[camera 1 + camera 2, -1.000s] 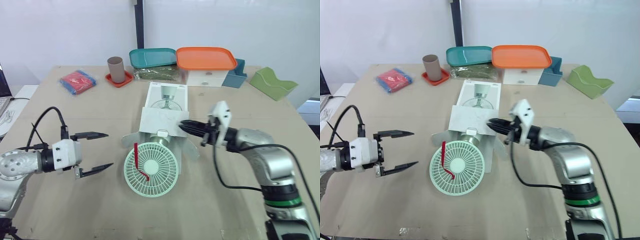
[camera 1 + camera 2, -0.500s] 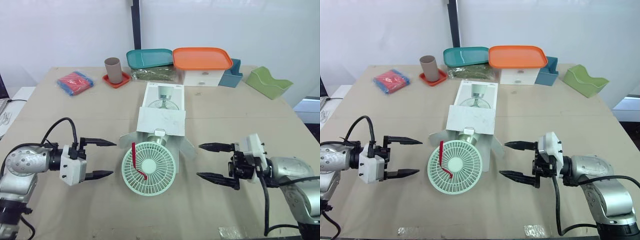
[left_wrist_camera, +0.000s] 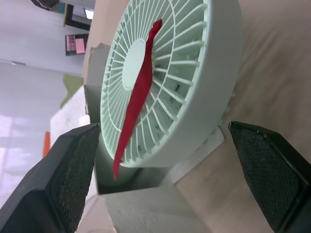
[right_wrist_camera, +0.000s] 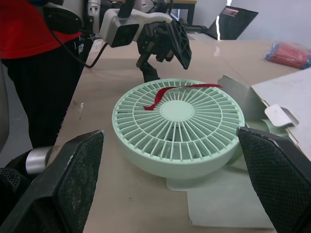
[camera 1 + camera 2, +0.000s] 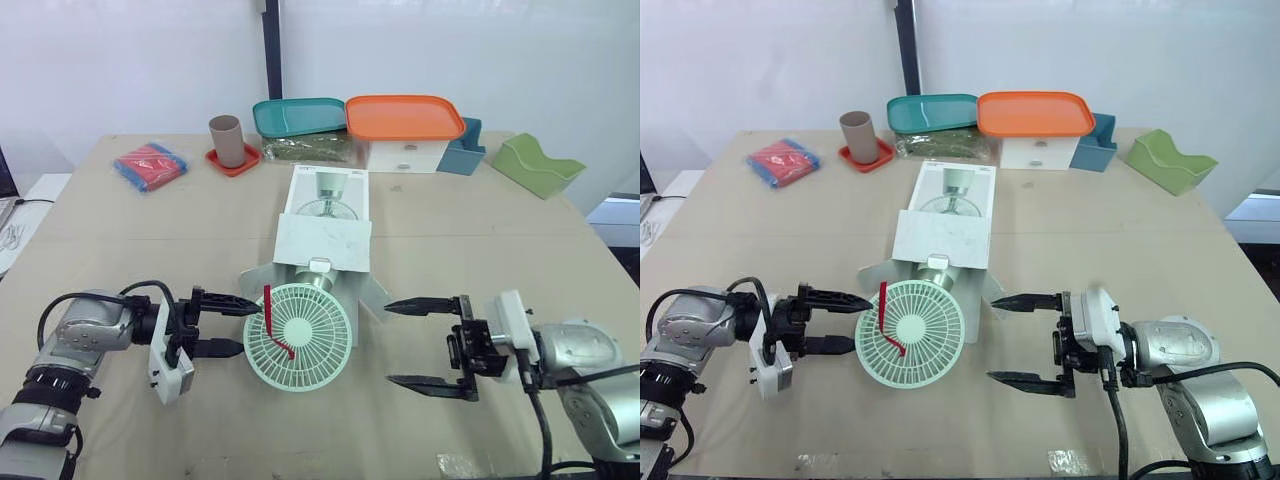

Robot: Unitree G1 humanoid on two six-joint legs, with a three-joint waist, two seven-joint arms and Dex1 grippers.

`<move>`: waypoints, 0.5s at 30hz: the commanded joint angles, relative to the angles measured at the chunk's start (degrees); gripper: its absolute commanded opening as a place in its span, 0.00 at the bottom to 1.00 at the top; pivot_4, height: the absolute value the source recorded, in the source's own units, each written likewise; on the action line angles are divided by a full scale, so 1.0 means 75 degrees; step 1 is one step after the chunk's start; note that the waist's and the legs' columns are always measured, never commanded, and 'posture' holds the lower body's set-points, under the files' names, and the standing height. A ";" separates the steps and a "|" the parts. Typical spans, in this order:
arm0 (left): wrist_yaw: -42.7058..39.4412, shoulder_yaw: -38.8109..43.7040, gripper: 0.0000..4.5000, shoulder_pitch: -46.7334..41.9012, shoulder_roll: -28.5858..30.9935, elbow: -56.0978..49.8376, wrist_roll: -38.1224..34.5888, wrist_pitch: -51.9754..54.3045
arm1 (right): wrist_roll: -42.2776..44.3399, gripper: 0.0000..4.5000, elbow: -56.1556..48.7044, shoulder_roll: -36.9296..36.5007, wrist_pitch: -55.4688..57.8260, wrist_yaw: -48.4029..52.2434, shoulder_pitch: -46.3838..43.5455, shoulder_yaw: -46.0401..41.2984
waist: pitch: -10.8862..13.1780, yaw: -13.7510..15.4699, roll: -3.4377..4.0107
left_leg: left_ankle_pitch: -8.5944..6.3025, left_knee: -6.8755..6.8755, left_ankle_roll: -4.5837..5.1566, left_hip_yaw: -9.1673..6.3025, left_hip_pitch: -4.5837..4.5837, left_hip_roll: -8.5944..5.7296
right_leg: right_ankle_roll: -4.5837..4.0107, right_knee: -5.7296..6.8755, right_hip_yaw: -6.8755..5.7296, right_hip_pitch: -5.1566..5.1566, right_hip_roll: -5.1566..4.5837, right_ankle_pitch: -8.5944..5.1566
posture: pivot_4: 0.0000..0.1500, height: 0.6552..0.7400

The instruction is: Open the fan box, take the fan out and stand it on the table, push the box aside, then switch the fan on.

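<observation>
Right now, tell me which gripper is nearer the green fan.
Left. The left gripper is open at the rim of the fan; the right gripper, also open, stands off on the other side with a gap between.

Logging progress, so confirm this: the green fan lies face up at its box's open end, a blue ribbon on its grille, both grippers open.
The ribbon is red, not blue; the left wrist view shows it. The green fan does lie face up at its box's open end, left gripper and right gripper both open.
</observation>
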 commanded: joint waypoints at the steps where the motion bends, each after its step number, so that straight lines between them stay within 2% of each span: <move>1: 0.0716 0.0121 1.00 -0.0141 -0.0286 0.0101 0.0786 -0.0439 | -0.0316 1.00 -0.0159 0.0129 -0.0551 -0.0172 -0.0314 0.0212 | 0.0000 0.0000 0.0000 | 0.0000 0.0004 0.0000 0.0000 0.0000 0.0000 | 0.0001 0.0001 0.0000 0.0001 0.0000 0.0001 | 1.00 1.00; 15: 0.2107 0.0990 1.00 0.0015 -0.1274 0.0214 0.2863 -0.1582 | -0.0607 1.00 -0.0211 0.0090 -0.0475 -0.0636 -0.0470 0.0557 | -0.0001 -0.0001 -0.0001 | -0.0008 0.0062 0.0014 0.0000 -0.0003 -0.0002 | 0.0004 0.0038 0.0000 0.0007 0.0001 0.0003 | 1.00 1.00</move>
